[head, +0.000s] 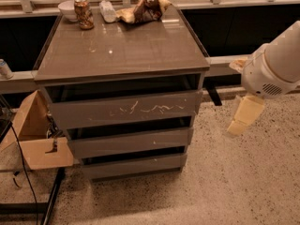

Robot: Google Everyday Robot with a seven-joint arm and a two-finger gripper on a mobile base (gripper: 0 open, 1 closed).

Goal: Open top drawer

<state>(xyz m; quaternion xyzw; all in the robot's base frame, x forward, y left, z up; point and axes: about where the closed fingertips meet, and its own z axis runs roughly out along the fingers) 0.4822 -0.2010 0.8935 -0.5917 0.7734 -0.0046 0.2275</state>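
Note:
The top drawer (pixel 124 109) is the tallest grey-brown front of the cabinet, with white squiggly scratches across its middle. It sits in line with the two shallower fronts below it, and a dark gap shows between it and the cabinet top. My gripper (pixel 241 118) hangs from the white arm (pixel 274 64) at the right. It is to the right of the cabinet, about level with the top drawer, and apart from it.
On the cabinet top (pixel 122 46) at the back stand a can (pixel 83 12), a white bowl (pixel 68 8), a plastic bottle (pixel 108 11) and a crumpled bag (pixel 145 8). A cardboard box (pixel 35 139) and cables lie at the left. Speckled floor (pixel 225 182) lies in front.

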